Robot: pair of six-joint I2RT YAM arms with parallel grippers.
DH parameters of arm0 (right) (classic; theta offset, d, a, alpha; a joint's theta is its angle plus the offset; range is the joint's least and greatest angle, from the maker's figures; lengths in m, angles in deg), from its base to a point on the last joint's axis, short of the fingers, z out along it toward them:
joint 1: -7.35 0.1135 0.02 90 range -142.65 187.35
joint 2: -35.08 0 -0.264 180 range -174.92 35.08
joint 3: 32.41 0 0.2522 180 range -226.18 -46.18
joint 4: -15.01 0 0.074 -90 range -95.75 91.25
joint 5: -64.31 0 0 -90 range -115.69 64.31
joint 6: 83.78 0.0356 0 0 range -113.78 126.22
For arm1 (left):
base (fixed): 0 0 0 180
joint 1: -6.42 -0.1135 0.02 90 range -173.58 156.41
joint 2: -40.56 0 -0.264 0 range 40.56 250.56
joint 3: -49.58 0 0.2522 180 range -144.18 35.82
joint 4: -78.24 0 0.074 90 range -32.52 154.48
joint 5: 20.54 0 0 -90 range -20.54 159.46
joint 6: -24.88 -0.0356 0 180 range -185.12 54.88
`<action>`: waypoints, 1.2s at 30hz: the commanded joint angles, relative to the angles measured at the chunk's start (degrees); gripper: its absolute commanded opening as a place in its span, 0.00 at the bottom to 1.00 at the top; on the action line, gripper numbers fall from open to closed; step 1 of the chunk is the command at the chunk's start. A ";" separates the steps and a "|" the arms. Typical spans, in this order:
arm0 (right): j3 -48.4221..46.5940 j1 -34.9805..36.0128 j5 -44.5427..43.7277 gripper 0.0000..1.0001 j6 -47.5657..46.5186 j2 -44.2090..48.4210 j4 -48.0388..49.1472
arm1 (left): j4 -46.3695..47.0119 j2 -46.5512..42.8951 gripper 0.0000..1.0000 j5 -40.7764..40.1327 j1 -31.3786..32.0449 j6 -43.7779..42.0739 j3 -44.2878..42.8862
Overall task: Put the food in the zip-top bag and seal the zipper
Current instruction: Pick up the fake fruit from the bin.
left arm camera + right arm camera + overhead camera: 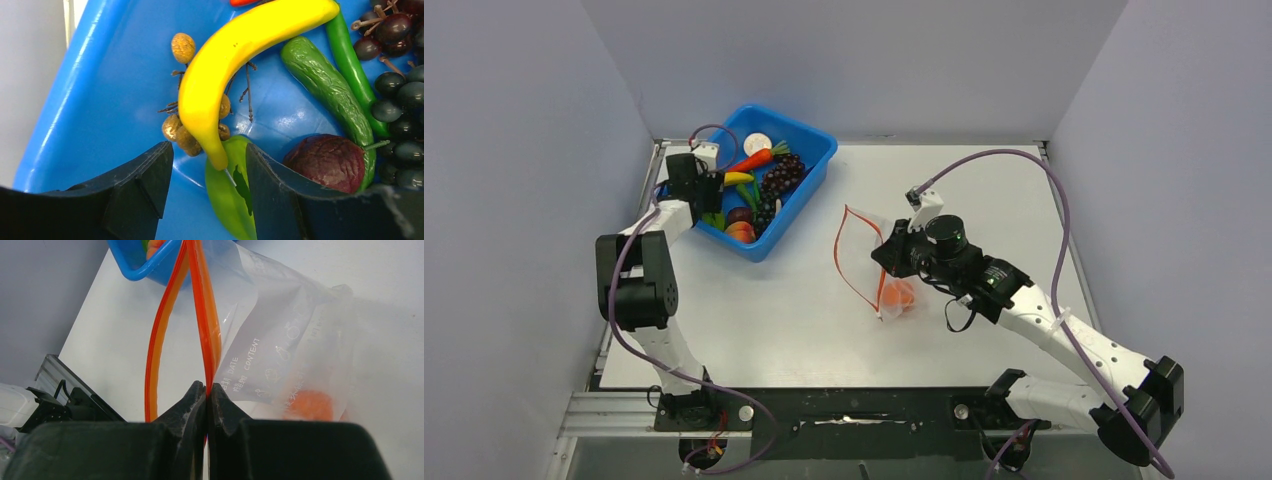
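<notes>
Nearest the arm bases, the right pincer (pixel 207 390) is clamped tight on one lip of the zipper (pixel 205 315), its jaws meeting with only the red-orange strip between them. The other lip bows away toward 9 o'clock, so the grip seems meant to lift the zip-top bag (pixel 869 250) off the bench (pixel 984 200) and hold its mouth agape for loading. The bag sits mid-bench, mouth facing the left arm's side. An orange ball (pixel 898 294) has settled at its 6 o'clock end, so I judge the filling begun but far from done, and the seal not yet made. Farther off, at about 10 o'clock from the bag, the blue bin (pixel 819 140) holds the rest of the food. The left pincer (pixel 209 150) hangs low inside it, jaws spread wide and holding nothing. It straddles the lower tip of the yellow banana (pixel 240 45), which lies over a green piece (pixel 225 200). That stance suggests a grasp on the banana's end is being lined up. Beyond it, toward 2 o'clock in the wrist view, lie dark grapes (pixel 400 90). The carrot (pixel 752 160) lies toward the far side of the bin.
</notes>
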 commanded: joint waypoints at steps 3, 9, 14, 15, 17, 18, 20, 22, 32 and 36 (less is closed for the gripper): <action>-1.83 -0.54 -0.74 0.00 -0.29 0.75 3.20 | 4.41 3.53 0.53 0.65 0.45 0.41 -4.85; -0.88 -1.29 -1.02 0.00 -0.16 1.78 3.33 | 3.67 6.10 0.48 -0.75 1.28 -0.09 -6.56; -0.62 -2.10 -0.21 0.00 -0.18 1.90 3.51 | 5.55 4.73 0.36 -1.43 1.60 0.07 -5.09; -0.52 -2.18 -0.11 0.00 -0.18 1.82 3.62 | 5.91 4.24 0.35 -1.77 1.70 0.07 -4.72; -0.39 -2.35 0.35 0.00 -0.06 1.71 3.97 | 6.28 3.34 0.32 -2.58 1.95 0.02 -4.37; -0.36 -2.38 0.64 0.00 0.06 1.64 4.11 | 6.28 2.83 0.30 -2.85 2.05 0.04 -4.30; -0.17 -2.50 0.93 0.00 0.21 1.64 4.38 | 6.28 1.70 0.26 -2.88 2.14 0.47 -4.10; 0.09 -2.53 1.01 0.00 0.33 1.72 4.65 | 6.12 0.47 0.25 -2.99 2.66 0.28 -3.76; 0.76 -2.95 0.26 0.00 1.65 0.62 4.82 | 3.22 -3.32 0.19 -9.94 7.01 0.29 -2.90; 0.84 -3.17 0.88 0.00 1.76 0.14 4.85 | 0.81 -4.12 0.13 -12.19 8.60 1.39 -3.62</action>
